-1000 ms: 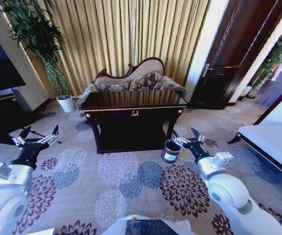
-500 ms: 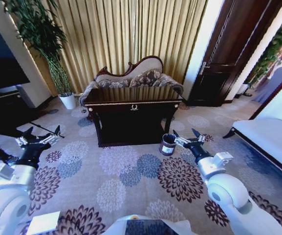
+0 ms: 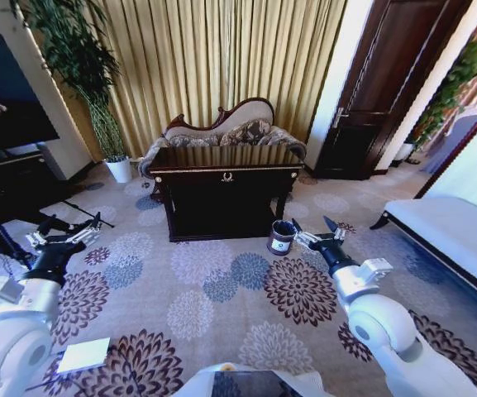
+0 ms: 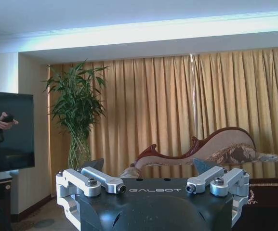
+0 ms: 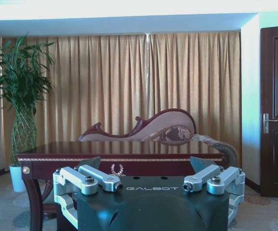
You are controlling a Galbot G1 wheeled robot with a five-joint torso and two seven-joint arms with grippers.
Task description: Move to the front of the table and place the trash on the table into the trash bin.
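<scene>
Facing the dark wooden surface [image 3: 226,169], both hands are held spread wide and empty: left hand [image 3: 66,232] well off its left, right hand [image 3: 315,234] beside the black trash bin [image 3: 281,236] at its right front leg.

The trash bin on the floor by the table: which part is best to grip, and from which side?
Probably its rim, from above and from the side away from the table: the trash bin stands upright, mouth open upward, with a table leg close beside it. The open right gripper is on that free side.
</scene>
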